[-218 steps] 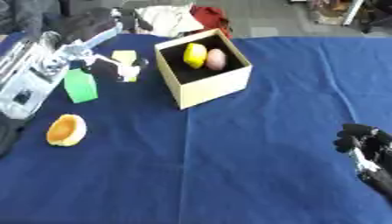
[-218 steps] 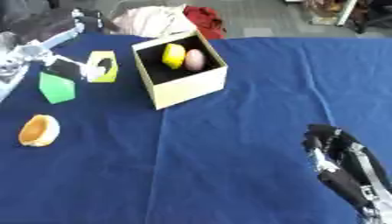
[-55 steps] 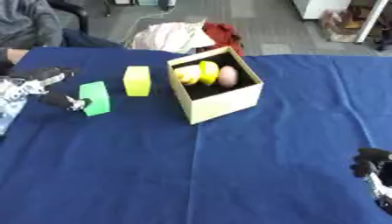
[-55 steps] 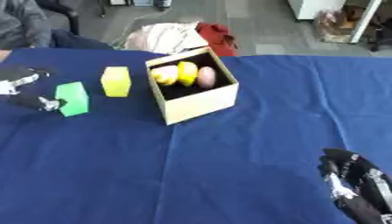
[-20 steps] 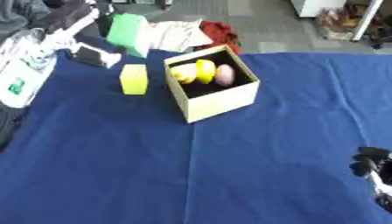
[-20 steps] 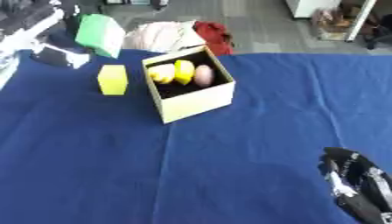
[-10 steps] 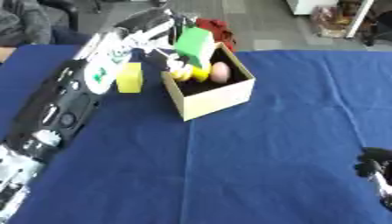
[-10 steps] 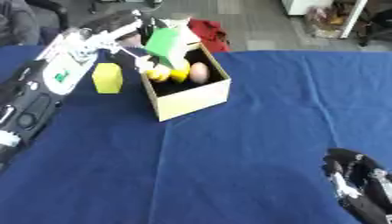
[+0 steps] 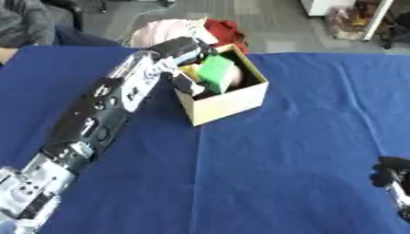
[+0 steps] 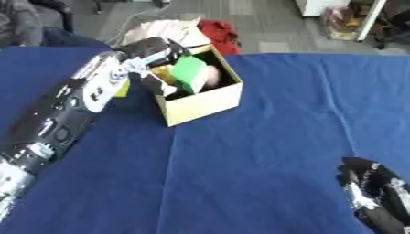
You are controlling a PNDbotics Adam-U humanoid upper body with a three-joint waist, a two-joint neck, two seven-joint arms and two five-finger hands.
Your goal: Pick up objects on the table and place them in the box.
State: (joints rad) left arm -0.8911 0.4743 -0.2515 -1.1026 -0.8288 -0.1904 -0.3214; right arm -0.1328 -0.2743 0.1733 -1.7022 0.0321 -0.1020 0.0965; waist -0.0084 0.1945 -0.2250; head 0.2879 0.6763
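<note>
A tan cardboard box [image 9: 233, 102] stands on the blue tablecloth at upper centre. My left arm stretches from the lower left up to it. My left hand [image 9: 185, 49] reaches over the box's left wall, shut on a green block [image 9: 215, 73] that sits tilted inside the box. Behind the block I see a yellow item [image 10: 163, 69] and a pinkish round item [image 10: 211, 74] in the box. A sliver of a yellow block [image 10: 122, 89] shows beside the arm, left of the box. My right hand [image 10: 373, 194] hovers open at the lower right corner.
Pink-white cloth [image 9: 166, 32] and red cloth [image 9: 225, 29] lie just beyond the table's far edge, behind the box. A person's dark sleeve [image 9: 22, 22] shows at the top left. Blue cloth [image 9: 280, 160] covers the table.
My left hand has carried the green block from above the box's left rim down into the box. The right hand has stayed where it was.
</note>
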